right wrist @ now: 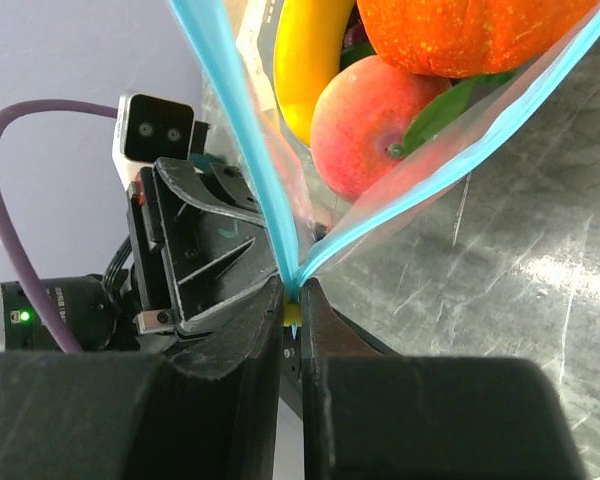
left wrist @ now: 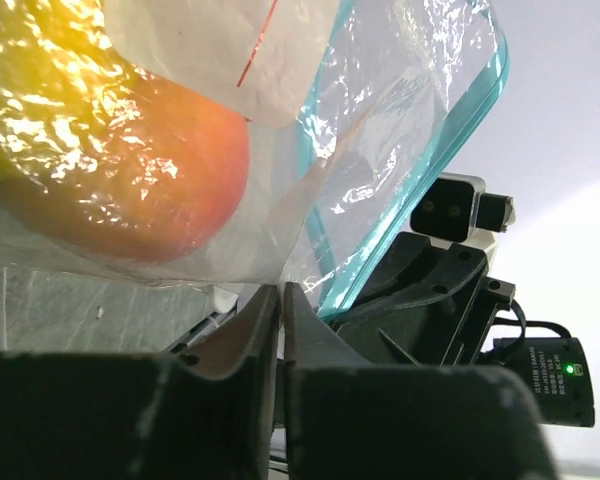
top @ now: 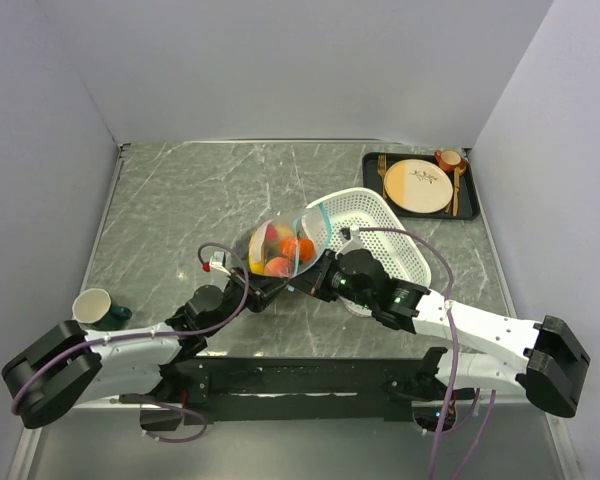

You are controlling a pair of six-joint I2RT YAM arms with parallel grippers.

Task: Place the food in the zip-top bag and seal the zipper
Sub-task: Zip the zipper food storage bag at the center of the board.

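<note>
The zip-top bag (top: 278, 243) hangs between my two grippers in the middle of the table, with the food (top: 292, 250) inside it. In the right wrist view I see a yellow banana (right wrist: 305, 50), a peach (right wrist: 368, 125) and an orange pumpkin (right wrist: 460, 30) through the plastic. My right gripper (right wrist: 292, 292) is shut on the teal zipper (right wrist: 235, 120) at one end, and the two strips spread apart above the pinch. My left gripper (left wrist: 280, 290) is shut on the bag's clear plastic below the peach (left wrist: 140, 180), next to the zipper (left wrist: 420, 190). The white label (left wrist: 210, 50) shows above.
A white perforated basket (top: 385, 240) lies tilted just behind the right gripper (top: 315, 280). A black tray (top: 374, 180) with a beige plate (top: 420, 186), a cup and cutlery is at the back right. A mug (top: 93, 305) stands at the near left. A small red part of my left gripper shows left of the bag.
</note>
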